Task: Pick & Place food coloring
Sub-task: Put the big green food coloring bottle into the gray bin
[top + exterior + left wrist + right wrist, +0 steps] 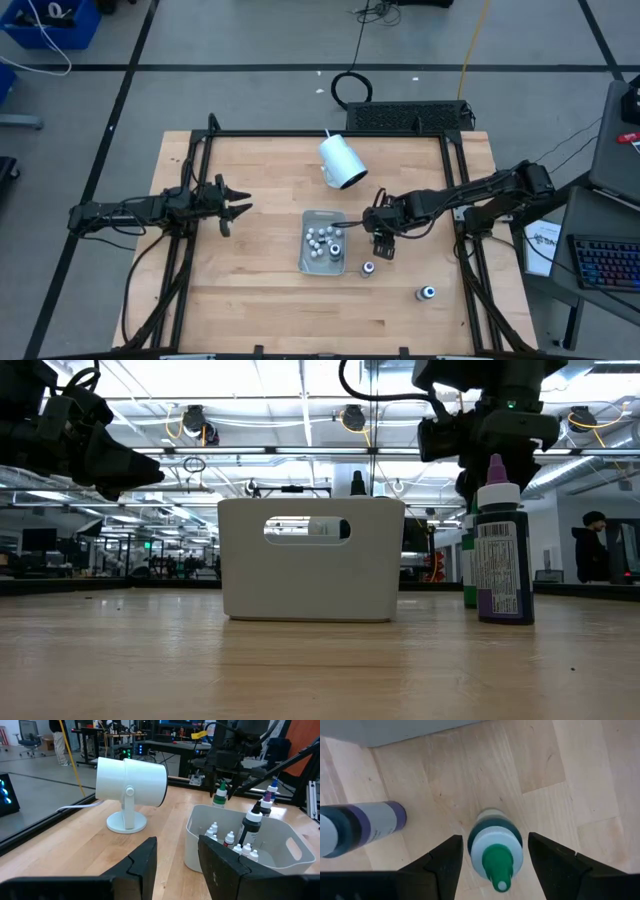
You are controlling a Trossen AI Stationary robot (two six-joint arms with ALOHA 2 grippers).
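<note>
A white tray point(306, 258) holds several tiny whitish food coloring bottles point(319, 240) and one dark bottle point(250, 824). A green-capped bottle point(496, 851) stands upright on the table just right of the tray. My right gripper point(495, 862) points down over it, open, with a finger on either side of its cap and a gap showing on both sides. A purple bottle point(503, 550) stands close by, also seen in the high view point(369, 268). Another dark bottle point(428, 293) stands farther toward the near right. My left gripper point(238, 208) waits open at the table's left.
A large white cylindrical lamp on a stand point(342, 162) sits at the far middle of the table, tipped on its side axis. Bare wood lies along the near edge and between my left gripper and the tray. A person point(590, 550) stands in the room beyond.
</note>
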